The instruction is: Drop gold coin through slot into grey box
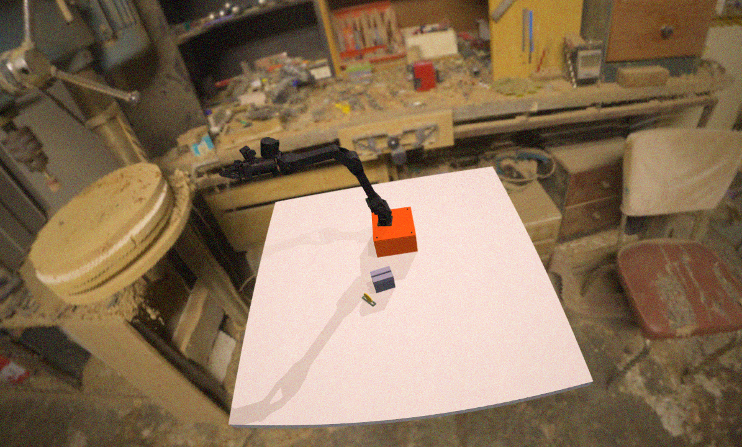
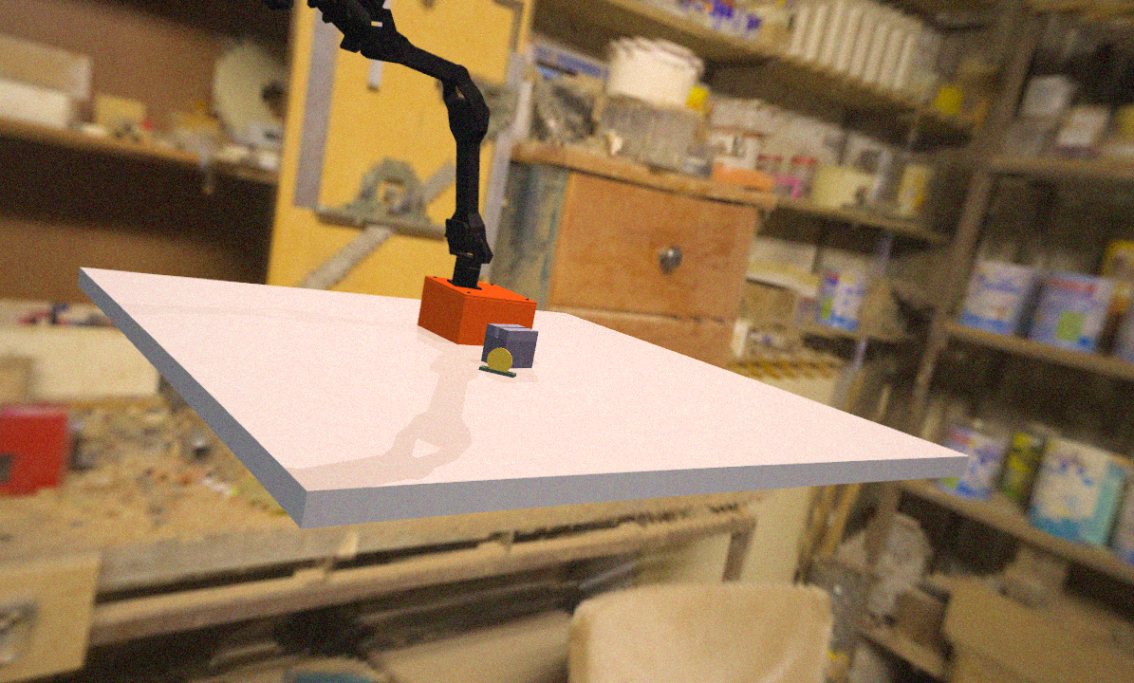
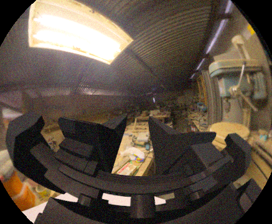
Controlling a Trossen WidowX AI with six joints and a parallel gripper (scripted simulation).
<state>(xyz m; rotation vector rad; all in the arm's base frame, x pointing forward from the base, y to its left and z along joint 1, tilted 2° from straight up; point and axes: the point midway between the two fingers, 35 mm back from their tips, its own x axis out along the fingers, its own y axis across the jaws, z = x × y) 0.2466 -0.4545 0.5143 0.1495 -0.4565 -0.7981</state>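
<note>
The gold coin (image 1: 366,296) (image 2: 499,359) stands on edge in the dark-green holder (image 1: 372,303) (image 2: 510,374). The closed grey box (image 1: 384,283) (image 2: 522,348) stands close beside the holder, towards the arm's base; the dark line of its slot shows on the lid in the top view. My gripper (image 1: 221,174) (image 3: 138,117) is partly open and empty, with a gap between its two black fingertips in the wrist view. It hangs high and far from the coin, left of the table in the top view, and is out of frame in the exterior view.
The arm rises from an orange base block (image 1: 395,244) (image 2: 452,315) on the white table (image 1: 445,333) (image 2: 639,407), behind the grey box. A round wooden disc (image 1: 100,222) stands left of the table in the top view. A cluttered workbench lies beyond the table there.
</note>
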